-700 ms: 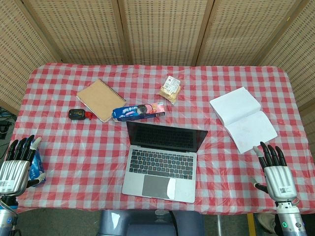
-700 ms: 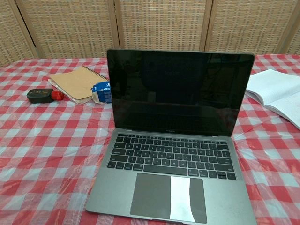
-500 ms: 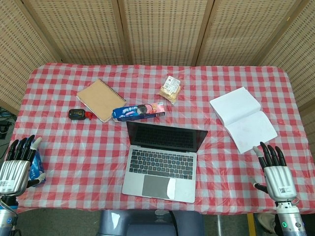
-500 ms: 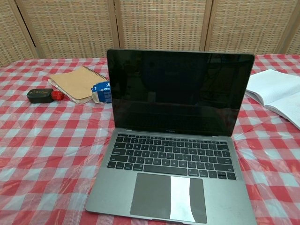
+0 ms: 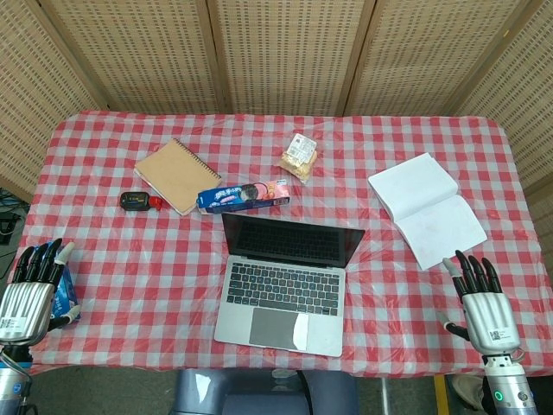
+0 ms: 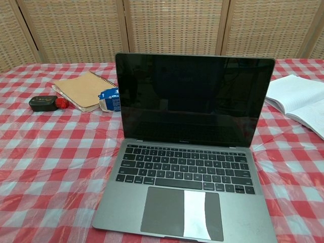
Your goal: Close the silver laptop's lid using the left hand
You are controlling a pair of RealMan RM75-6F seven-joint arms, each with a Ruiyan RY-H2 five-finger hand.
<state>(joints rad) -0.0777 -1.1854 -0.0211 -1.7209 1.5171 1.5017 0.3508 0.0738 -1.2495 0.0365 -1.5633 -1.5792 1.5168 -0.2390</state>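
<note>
The silver laptop sits open at the lower centre of the desk, its screen dark and upright. My left robot hand hangs at the lower left corner of the frame, fingers spread, holding nothing; my right robot hand, lower right, is likewise spread and empty.

A silver laptop sits open at the lower centre of the head view, on the red-and-white checked surface. Its lid stands upright with a dark, blank screen. The black keyboard and grey trackpad face the near edge.
</note>
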